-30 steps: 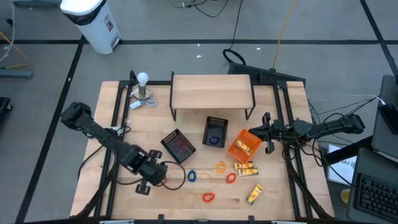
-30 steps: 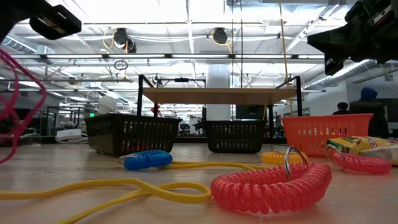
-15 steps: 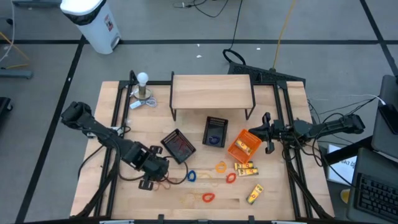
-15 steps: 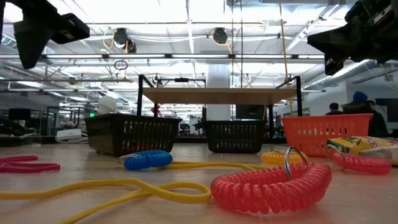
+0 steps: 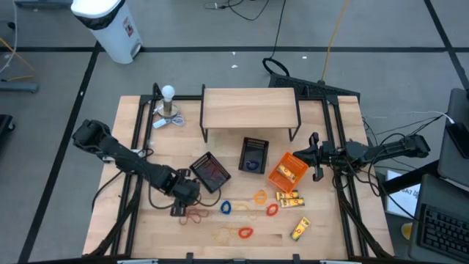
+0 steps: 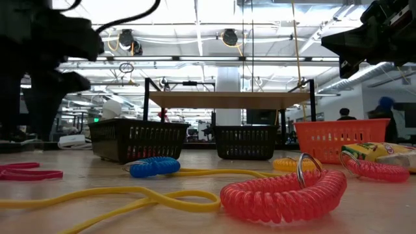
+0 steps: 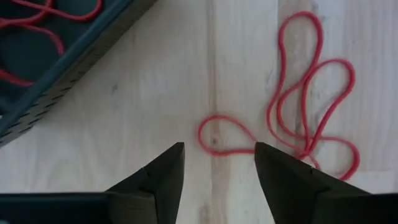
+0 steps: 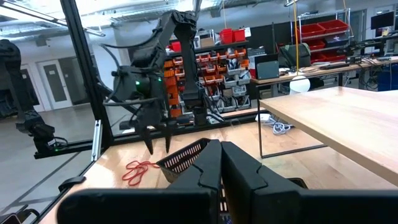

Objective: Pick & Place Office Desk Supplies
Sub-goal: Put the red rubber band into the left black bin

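Left gripper [image 5: 181,211]: we see it low over the front left part of the table [image 5: 322,235], fingers [image 7: 160,177] spread apart and holding nothing, just above a red band.
Red band [image 5: 196,215]: it lies loose on the bare wood in several loops, just beside the left gripper and just outside the nearest black tray; in the left wrist view [image 7: 298,118] one small loop sits between our two fingertips, the rest fans off to one side.
Right gripper [image 5: 315,156]: we find it waiting at the right edge of the table, beside the orange tray, its fingers [image 8: 208,168] pressed together with nothing between them.
Left black tray [image 5: 210,171]: turned at an angle, with thin red bands inside.
Middle black tray [image 5: 254,155]: set square in front of the wooden shelf [image 5: 249,108], something blue inside.
Orange tray [image 5: 287,171]: tilted, with a yellow packet in it.
Other supplies: a blue coil [image 5: 226,207], an orange coil [image 5: 261,196] and two red coils [image 5: 272,210] [image 5: 245,233] lie in a loose row in front of the trays; three yellow packets [image 5: 290,198] [image 5: 300,229] lie to the front right.
White ball on a stand [image 5: 168,99]: back left corner, well apart from everything else.
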Controlling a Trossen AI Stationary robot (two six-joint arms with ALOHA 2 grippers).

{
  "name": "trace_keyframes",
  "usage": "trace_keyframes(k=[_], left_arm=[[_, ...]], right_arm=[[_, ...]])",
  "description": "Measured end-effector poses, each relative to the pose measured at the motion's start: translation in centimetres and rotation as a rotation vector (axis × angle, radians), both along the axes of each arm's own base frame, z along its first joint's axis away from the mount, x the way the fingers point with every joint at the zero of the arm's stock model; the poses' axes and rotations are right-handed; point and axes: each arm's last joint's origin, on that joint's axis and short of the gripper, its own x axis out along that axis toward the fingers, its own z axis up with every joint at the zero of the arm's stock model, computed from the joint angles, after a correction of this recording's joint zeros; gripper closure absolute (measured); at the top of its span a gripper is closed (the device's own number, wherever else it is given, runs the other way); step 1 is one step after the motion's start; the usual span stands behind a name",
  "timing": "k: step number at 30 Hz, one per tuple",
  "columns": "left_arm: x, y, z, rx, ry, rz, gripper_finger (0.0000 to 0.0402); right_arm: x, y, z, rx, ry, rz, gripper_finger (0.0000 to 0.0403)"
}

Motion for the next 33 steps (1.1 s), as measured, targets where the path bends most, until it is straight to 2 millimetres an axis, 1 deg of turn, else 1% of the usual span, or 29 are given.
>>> trace_keyframes(k=[3, 9, 14, 19, 26, 29, 33], left_arm=[[0.0, 0.1, -0.7, -0.026, -0.03, 0.0, 0.0216], [-0.5, 0.5, -1.7, 0.029, -0.03, 0.013, 0.0228], [-0.1, 0.3, -3.4, 0.006, -0.03, 0.006, 0.0235], [0.2, 0.0, -4.8, 0.036, 0.009, 0.002, 0.0238], [0.3, -0.1, -5.0, 0.039, 0.012, 0.013, 0.0244], [0.3, -0.4, -5.0, 0.041, 0.001, -0.005, 0.0275], [0.3, -0.7, -5.0, 0.035, -0.02, -0.023, 0.0353]], right_arm=[[0.0, 0.0, 0.0, 0.0, 0.0, 0.0, 0.0399], [0.0, 0.0, 0.0, 0.0, 0.0, 0.0, 0.0399], [0.0, 0.0, 0.0, 0.0, 0.0, 0.0, 0.0399], [0.0, 0.0, 0.0, 0.0, 0.001, 0.0, 0.0399], [0.0, 0.0, 0.0, 0.0, 0.001, 0.0, 0.0399], [0.0, 0.0, 0.0, 0.0, 0.0, 0.0, 0.0399], [0.0, 0.0, 0.0, 0.0, 0.0, 0.0, 0.0399]])
